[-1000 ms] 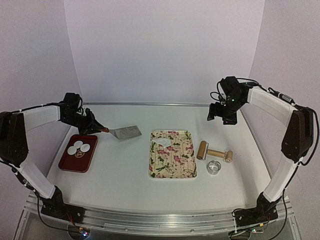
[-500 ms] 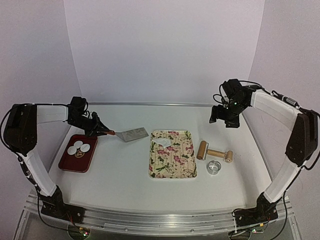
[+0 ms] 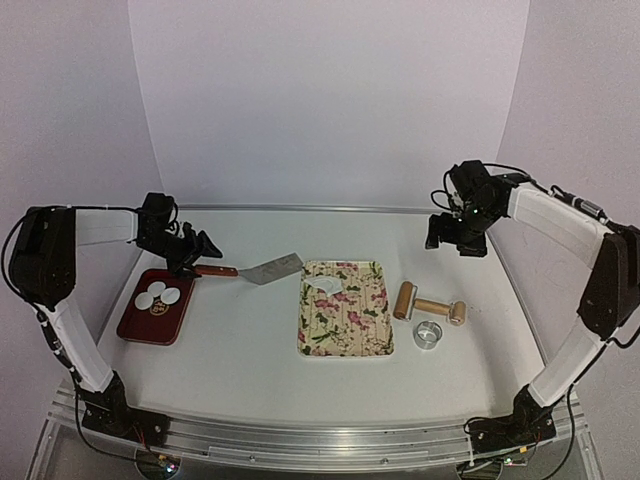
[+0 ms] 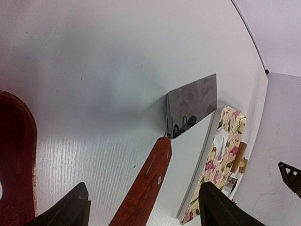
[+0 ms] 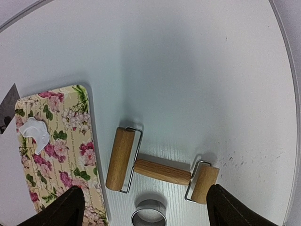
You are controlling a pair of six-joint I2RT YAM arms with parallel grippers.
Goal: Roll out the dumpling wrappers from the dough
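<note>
wrappers: we see three dumpling wrappers (image 3: 158,293) flat in the red tray (image 3: 135,325) at the counter's (image 3: 240,350) left | left fingers (image 4: 77,208): spread wide either side of the spatula (image 4: 155,169) handle, gripping nothing | right fingers (image 5: 69,207): wide open, empty, above the wooden roller (image 5: 160,170) and ring cutter (image 5: 148,217)

Open table (image 3: 240,345) is noted between red tray (image 3: 148,326) and floral tray (image 3: 350,322); far end is blocked by spatula (image 3: 250,270)

White table (image 3: 250,340): red tray (image 3: 150,325), spatula (image 3: 262,270), floral tray (image 3: 345,320), wooden roller (image 3: 431,305) (two-headed), metal ring (image 3: 428,334).
</note>
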